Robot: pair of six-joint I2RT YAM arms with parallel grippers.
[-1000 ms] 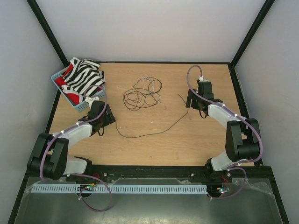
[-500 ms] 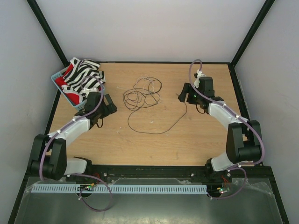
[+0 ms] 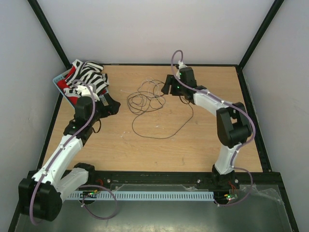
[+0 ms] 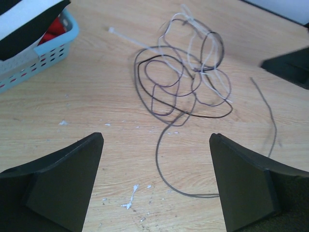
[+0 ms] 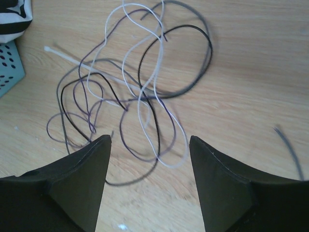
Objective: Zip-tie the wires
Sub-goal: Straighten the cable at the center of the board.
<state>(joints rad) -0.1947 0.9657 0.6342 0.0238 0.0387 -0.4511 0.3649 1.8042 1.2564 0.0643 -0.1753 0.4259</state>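
On the table [image 3: 207,140], thin dark-and-pale wires [image 3: 146,98] lie tangled.

The wires [image 3: 147,96] lie on the table [image 3: 207,145] just toward 12 o'clock of its middle, one strand trailing off to 5 o'clock. The basket [image 3: 59,81] sits in the 10 o'clock corner, with cloth [image 3: 91,77] in it. The left gripper [image 3: 110,104] is at the tangle's 9 o'clock, the right gripper [image 3: 168,87] at its 2 o'clock.

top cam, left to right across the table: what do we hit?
basket → left gripper → wires → right gripper
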